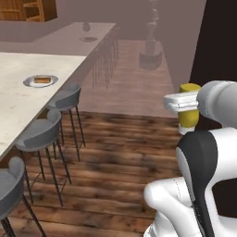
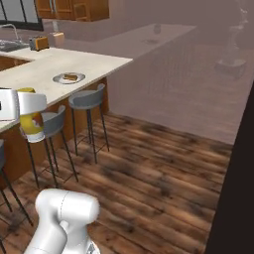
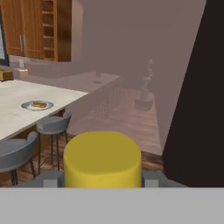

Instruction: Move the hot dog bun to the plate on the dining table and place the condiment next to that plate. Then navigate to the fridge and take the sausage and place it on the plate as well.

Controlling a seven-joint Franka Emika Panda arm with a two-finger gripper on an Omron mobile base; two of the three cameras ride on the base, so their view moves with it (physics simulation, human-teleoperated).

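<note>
yellow condiment bottle (image 3: 103, 159) in hand (image 1: 181, 102), plate (image 1: 40, 81) on table (image 1: 18, 97)

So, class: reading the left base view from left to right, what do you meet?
Plate holding the bun → farthest bar stool → yellow condiment bottle clamped in the gripper.

Yellow condiment bottle (image 3: 103, 159) held between the fingers (image 3: 150, 179)

Beyond it, a plate (image 3: 37, 105) carrying the bun (image 3: 39, 104) sits on the pale worktop (image 3: 26, 114), stools (image 3: 53, 124) alongside.
</note>
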